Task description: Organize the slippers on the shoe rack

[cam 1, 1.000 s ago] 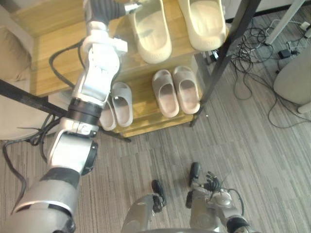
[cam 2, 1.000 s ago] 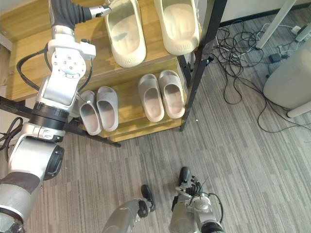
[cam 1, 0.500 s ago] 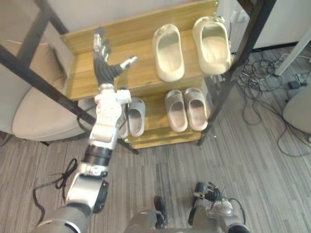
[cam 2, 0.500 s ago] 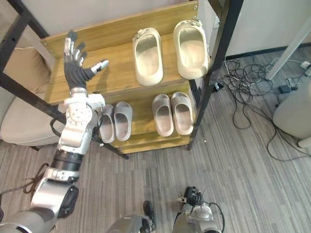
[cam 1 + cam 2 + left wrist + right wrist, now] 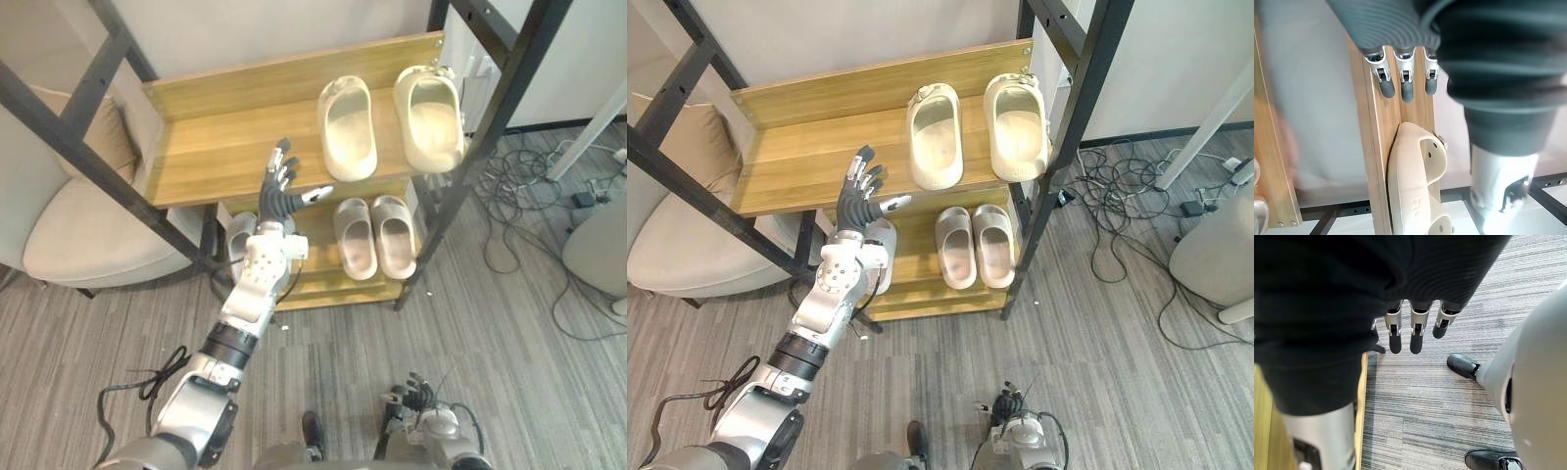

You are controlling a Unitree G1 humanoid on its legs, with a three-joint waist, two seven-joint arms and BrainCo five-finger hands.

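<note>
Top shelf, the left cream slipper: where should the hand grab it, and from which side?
Probably pinch the near-end rim of the left cream slipper, thumb inside the opening, coming from the front-left. That end sits by the upper shelf's front edge, hollow facing up; bare wood lies to its left, while the other cream slipper flanks its right.

Bright, even indoor light from above, no hard sun patches. Upper shelf well lit. Cream slippers pale, with soft shade inside. Lower shelf lies in the upper one's shadow (dimmest toward the back). Wall beyond the left robot hand is near washed out, and the ribbed cover reads dark. Floor past the right robot hand is evenly lit, without glare.
</note>
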